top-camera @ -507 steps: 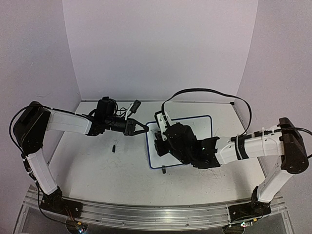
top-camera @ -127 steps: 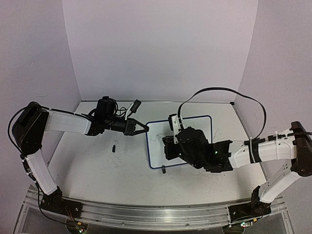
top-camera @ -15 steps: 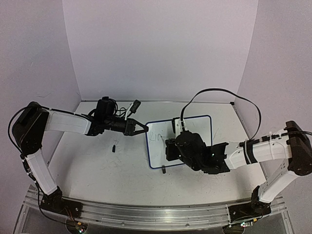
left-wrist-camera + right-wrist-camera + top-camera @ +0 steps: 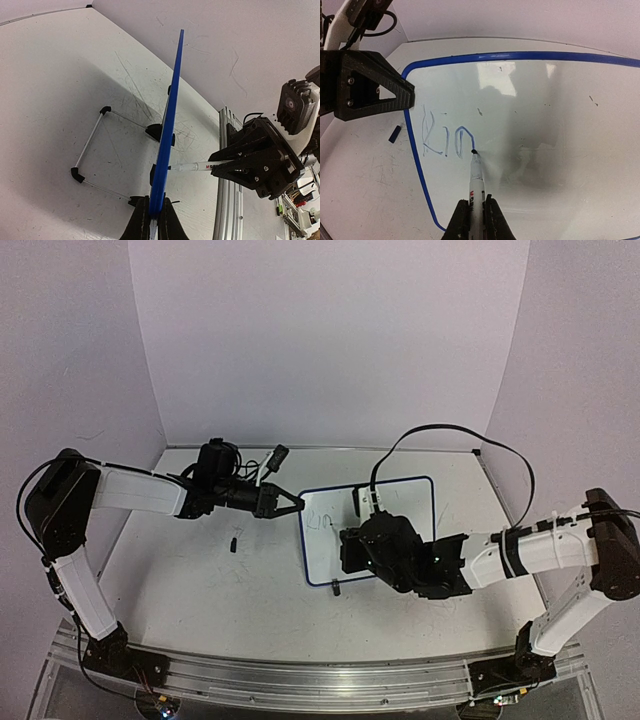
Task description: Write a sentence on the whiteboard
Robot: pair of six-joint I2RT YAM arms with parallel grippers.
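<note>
1. My left end effector (image 4: 152,223) is clenched on the left edge of the whiteboard (image 4: 545,125), pinching its blue frame. The board sits mid-tabletop (image 4: 200,580), between my two arms.
2. My right end effector (image 4: 473,217) is clenched around the marker (image 4: 476,180). The tip touches the board at the foot of the newest stroke.
3. The sentence (image 4: 446,142) reads only "Kin" so far, close to the board's left frame. I judge most of the writing is yet to come.
4. Risk: pressing down too hard. The board is held at one edge only, so a heavy stroke far from that grip could rock or skid it, and the letters would go crooked.
5. Risk: pressing too lightly. The strokes already look thin and pale, and if the tip lifts, a letter will break into gaps.
6. Risk: the marker twisting in my fingers. I hold it well back on the barrel, so sideways drag at the tip has plenty of leverage and could tilt the pen.
7. Risk: bumping my own left end effector. It sits just beside the "K", so returning leftward for a second line brings the pen and wrist near it.
8. Risk: smearing. Dragging my right end effector low across fresh ink would wipe the letters.
</note>
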